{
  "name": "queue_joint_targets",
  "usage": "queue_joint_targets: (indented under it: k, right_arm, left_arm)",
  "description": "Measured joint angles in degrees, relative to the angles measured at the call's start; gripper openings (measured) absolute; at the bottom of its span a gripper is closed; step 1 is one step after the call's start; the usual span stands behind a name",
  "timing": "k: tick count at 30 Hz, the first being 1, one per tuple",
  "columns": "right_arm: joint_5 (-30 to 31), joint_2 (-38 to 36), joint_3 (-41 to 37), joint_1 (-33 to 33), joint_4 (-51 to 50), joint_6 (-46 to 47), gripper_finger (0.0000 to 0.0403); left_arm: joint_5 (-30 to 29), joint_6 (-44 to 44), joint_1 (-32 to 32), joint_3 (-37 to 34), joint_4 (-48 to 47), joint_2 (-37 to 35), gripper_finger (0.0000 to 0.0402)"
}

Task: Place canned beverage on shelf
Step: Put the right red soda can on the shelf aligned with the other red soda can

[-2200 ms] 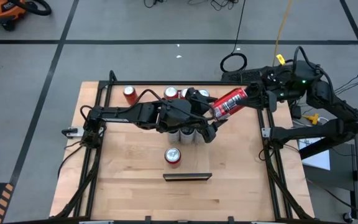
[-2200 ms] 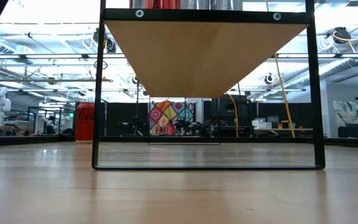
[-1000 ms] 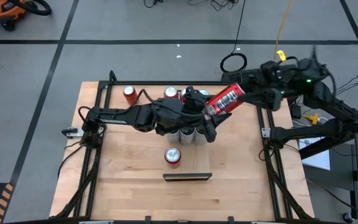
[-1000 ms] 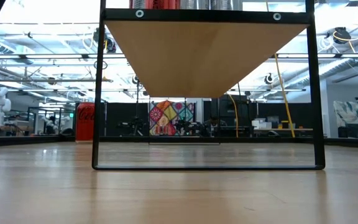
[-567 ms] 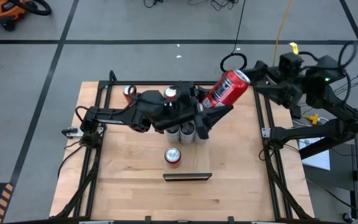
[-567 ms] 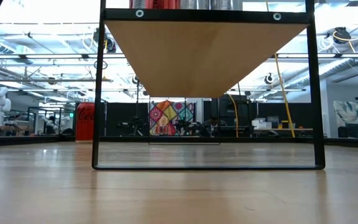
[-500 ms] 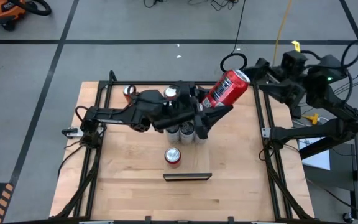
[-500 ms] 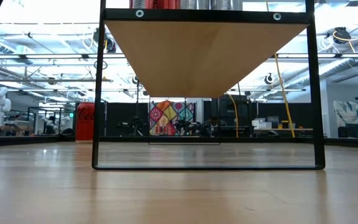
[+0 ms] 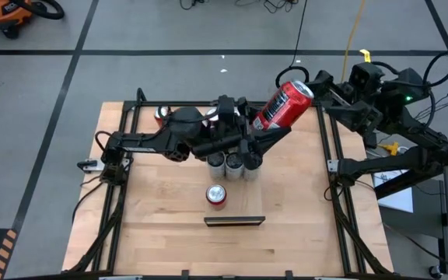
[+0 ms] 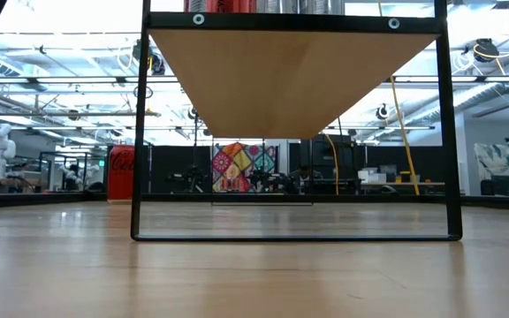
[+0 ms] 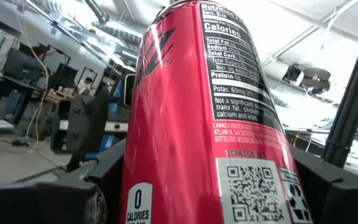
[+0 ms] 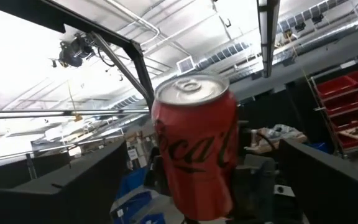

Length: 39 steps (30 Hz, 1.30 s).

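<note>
We see the wooden tabletop (image 9: pixel 286 202), and in its middle the shelf, a raised board on a black frame. Our left arm reaches across the middle; its left gripper (image 9: pixel 264 134) clamps the base of the red can (image 9: pixel 288 105), lifted and tilted above the table's far right. The right gripper (image 9: pixel 323 84), just beside the can's top, stands wide with nothing in it. Another red can (image 9: pixel 216 194) stands toward the front of the shelf.

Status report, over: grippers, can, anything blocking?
Left gripper holds red can, tilted. Right gripper open, clear of it. Standing cans below.
</note>
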Motion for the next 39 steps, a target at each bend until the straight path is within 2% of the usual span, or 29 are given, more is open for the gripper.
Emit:
queue_joint_targets:
  k: [7, 16, 22, 35, 39]
  right_arm:
    - [3.17, 1.44, 0.00, 1.39, 0.50, -0.79, 0.0399]
    - [3.41, 3.76, 0.00, 1.39, 2.06, -1.35, 0.0399]
    - [6.15, 4.90, 0.00, 1.39, 3.31, -3.77, 0.0400]
    - [3.08, 7.11, 0.00, 1.39, 9.10, -0.67, 0.0391]
    - [3.00, 7.03, 0.00, 1.39, 9.31, -0.67, 0.0364]
  left_arm:
    - [1.52, 0.02, 1.16, 0.00, -0.13, 0.04, 0.0288]
    - [2.08, 0.02, 2.30, 0.00, -0.78, 0.07, 0.0288]
    - [1.97, -0.03, 3.06, 0.07, -4.25, 0.07, 0.0288]
    - [3.15, -1.48, 4.14, 0.00, -5.21, 0.20, 0.0288]
    - [3.15, -1.48, 4.17, 0.00, -5.25, 0.20, 0.0288]
